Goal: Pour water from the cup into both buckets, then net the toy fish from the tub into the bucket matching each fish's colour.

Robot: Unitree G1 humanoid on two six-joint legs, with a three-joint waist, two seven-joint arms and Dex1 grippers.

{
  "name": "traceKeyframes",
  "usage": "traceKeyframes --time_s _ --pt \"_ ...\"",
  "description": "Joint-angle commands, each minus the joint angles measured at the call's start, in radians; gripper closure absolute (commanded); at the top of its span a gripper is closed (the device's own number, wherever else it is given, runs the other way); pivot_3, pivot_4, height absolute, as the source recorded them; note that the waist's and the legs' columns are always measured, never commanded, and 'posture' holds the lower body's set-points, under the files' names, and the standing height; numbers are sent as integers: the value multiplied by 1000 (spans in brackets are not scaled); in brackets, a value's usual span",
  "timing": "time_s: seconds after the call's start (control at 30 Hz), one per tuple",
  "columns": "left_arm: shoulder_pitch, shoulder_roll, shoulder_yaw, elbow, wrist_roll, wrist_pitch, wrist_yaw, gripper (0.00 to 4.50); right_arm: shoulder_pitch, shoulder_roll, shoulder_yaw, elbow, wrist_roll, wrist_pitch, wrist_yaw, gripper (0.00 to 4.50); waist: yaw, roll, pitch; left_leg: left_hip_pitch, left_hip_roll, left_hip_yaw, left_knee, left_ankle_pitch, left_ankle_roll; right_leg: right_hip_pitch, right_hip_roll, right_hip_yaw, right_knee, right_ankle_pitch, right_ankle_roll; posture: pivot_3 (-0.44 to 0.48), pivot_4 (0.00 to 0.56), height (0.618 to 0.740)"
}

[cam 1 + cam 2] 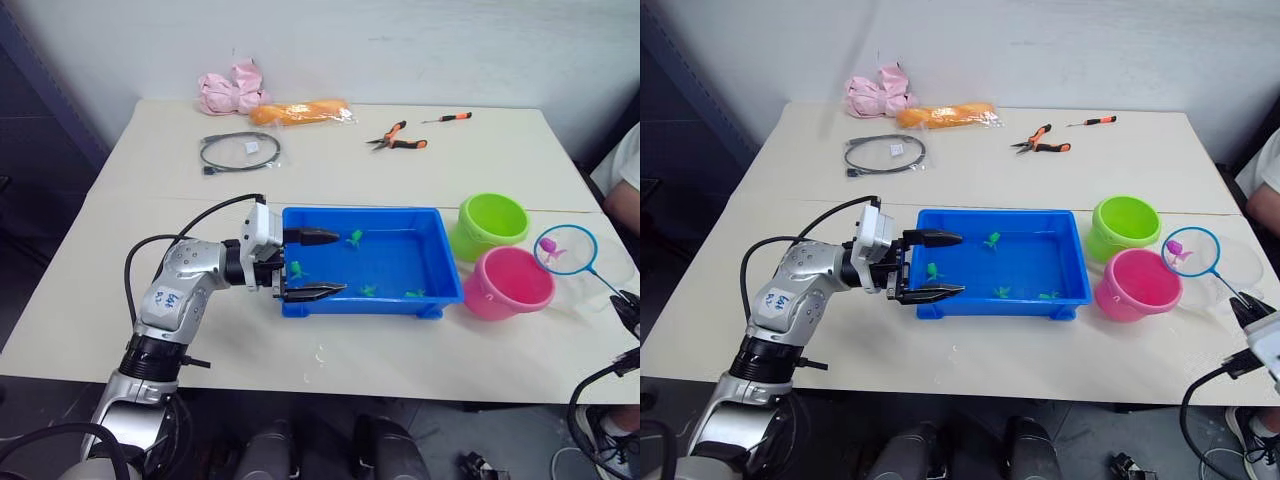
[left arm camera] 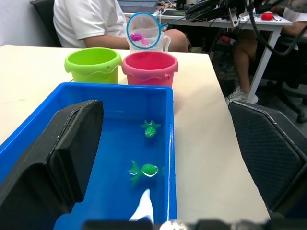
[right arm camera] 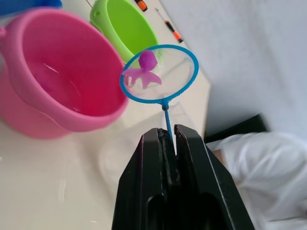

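Right claw (image 3: 168, 136): closed tight on the net's thin handle, held well above the tabletop's right edge.
Net (image 3: 159, 74): hoop raised just ahead of the right claw, beside the pink bucket's rim and over the clear cup.
Pink fish (image 3: 143, 71): one lies in the net's mesh.
Pink bucket (image 1: 508, 281): just beyond the hoop, toward the tub; standing upright, touching or nearly touching the green bucket. Another pink shape shows faintly inside it.
Green bucket (image 1: 490, 225): behind the pink one, farther from the right claw, upright beside the tub's right end.
Cup (image 1: 1230, 262): clear, under and behind the hoop, right of the pink bucket.
Left claw (image 1: 314, 264): wide open, fingers spread and pointing over the tub's left end; one finger (image 2: 57, 158) lies over the water, the other at the near rim.
Tub (image 1: 439, 250): blue, stretching away from the left claw toward the buckets.
Green fish (image 2: 144, 170): several in the tub; one between the left claw's fingers, others (image 2: 150, 128) farther along toward the buckets.
Tabletop (image 1: 330, 180): pale; far from both claws, along its back, lie pliers (image 1: 396, 137), a screwdriver (image 1: 448, 118), a coiled cable (image 1: 240, 151), an orange packet (image 1: 300, 112) and a pink bag (image 1: 230, 90).
Person (image 2: 88, 21): seated past the buckets, in a white shirt.
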Motion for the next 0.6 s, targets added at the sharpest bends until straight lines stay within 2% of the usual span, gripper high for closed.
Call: traceKeyframes --time_s 0.03,0.23,0.33,0.43,0.5,0.6 --pt "13 5 6 -48 1 -8 2 33 45 -22 1 11 -208 -159 -137 4500 0 0 0 0 0 0 0 0 0 0 0 0 0 0 0 0 150 740" --pt "5 3 6 -39 3 -13 -2 33 78 2 46 -1 -419 -187 -306 4500 -1 0 0 1 1 1 0 0 -1 0 0 2 0 0 0 0 150 740" --pt "5 1 5 -37 4 -16 -2 33 93 2 56 -3 -457 -202 -366 4500 -1 0 0 1 1 1 0 0 -2 0 0 2 1 -1 -1 0 150 740" --pt "11 -3 8 -43 -3 -14 1 33 98 0 28 -7 -401 -215 -397 4500 -1 0 0 1 1 1 0 0 -2 0 0 3 1 -1 -1 0 150 740" --pt "14 5 18 -46 -12 -10 -6 33 89 -18 54 -27 -180 -187 -306 4500 -2 0 0 1 2 1 0 0 -2 0 1 3 1 -1 -1 0 150 740" --pt "13 24 52 -44 -37 11 -6 33 56 -58 120 -127 241 -25 -119 4500 -5 0 0 2 2 1 0 0 -1 0 1 3 1 -1 -1 0 150 740"
